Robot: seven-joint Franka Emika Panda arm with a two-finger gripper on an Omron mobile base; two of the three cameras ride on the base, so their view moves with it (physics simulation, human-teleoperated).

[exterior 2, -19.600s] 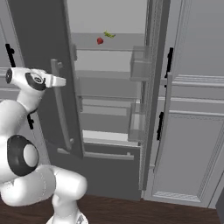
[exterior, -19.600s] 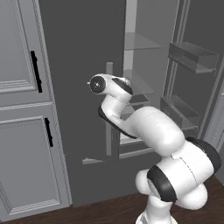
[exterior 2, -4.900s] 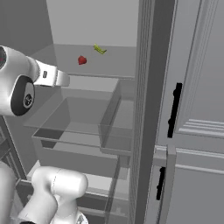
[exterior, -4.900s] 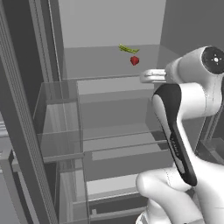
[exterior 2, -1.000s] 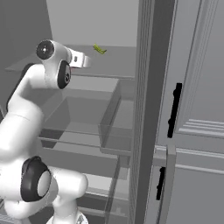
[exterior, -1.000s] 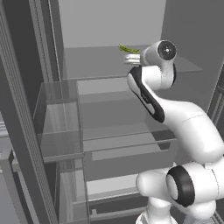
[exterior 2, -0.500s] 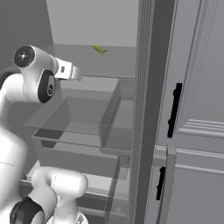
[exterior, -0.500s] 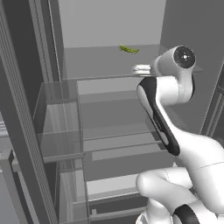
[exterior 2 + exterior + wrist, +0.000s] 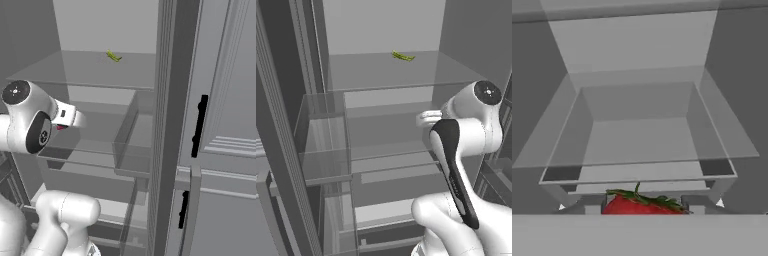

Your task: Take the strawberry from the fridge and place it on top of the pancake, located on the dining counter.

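Note:
The fridge (image 9: 381,70) stands open in front of me, with light-grey walls and glass shelves. My gripper (image 9: 644,207) is shut on the strawberry (image 9: 643,204), a red berry with a green leafy top that sits low in the hand view. In the right base view the strawberry (image 9: 61,128) shows as a red spot under my hand (image 9: 67,115). The hand (image 9: 427,118) hovers in front of the middle shelves, below the top shelf. The pancake and the dining counter are out of view.
A small green item (image 9: 402,56) lies on the top glass shelf (image 9: 90,70). Clear door bins (image 9: 321,135) (image 9: 135,135) flank the opening. The fridge's door edge (image 9: 170,125) and a pale cabinet with black handles (image 9: 200,125) stand to the right.
My hand has pulled back from the top shelf and dropped lower, carrying the strawberry away from the green item. The green item has stayed in place.

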